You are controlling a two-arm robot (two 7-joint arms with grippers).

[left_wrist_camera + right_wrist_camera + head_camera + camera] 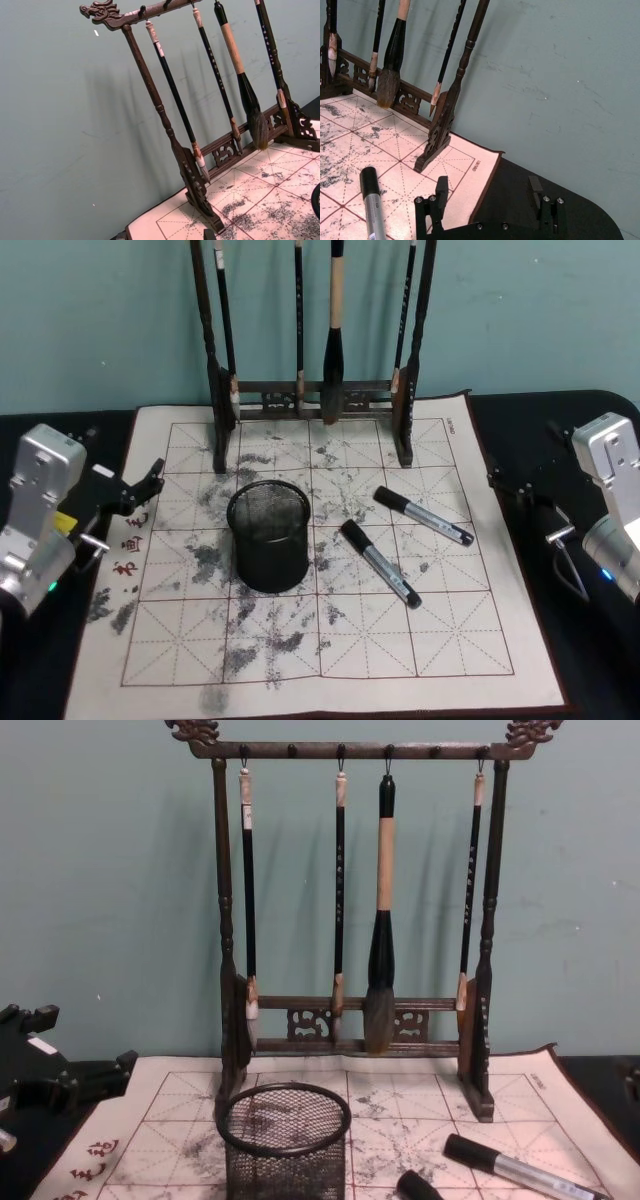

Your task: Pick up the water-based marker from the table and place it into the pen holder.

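The right gripper [488,186] is held open and empty above the table's [545,425] right edge, just off the mat [400,680]. Two markers are seen lying flat on the mat's right half, apart from both grippers. The near marker [423,516] lies closer to the holder. The far marker [380,562] lies just beside it, toward the mat's right edge. The holder stands upright near the mat's middle and looks empty. Which marker is the water-based one cannot be told. The left gripper [140,488] is parked, fingers spread, at the table's left edge. Nothing is judged done: grasp, lift and drop are all left.
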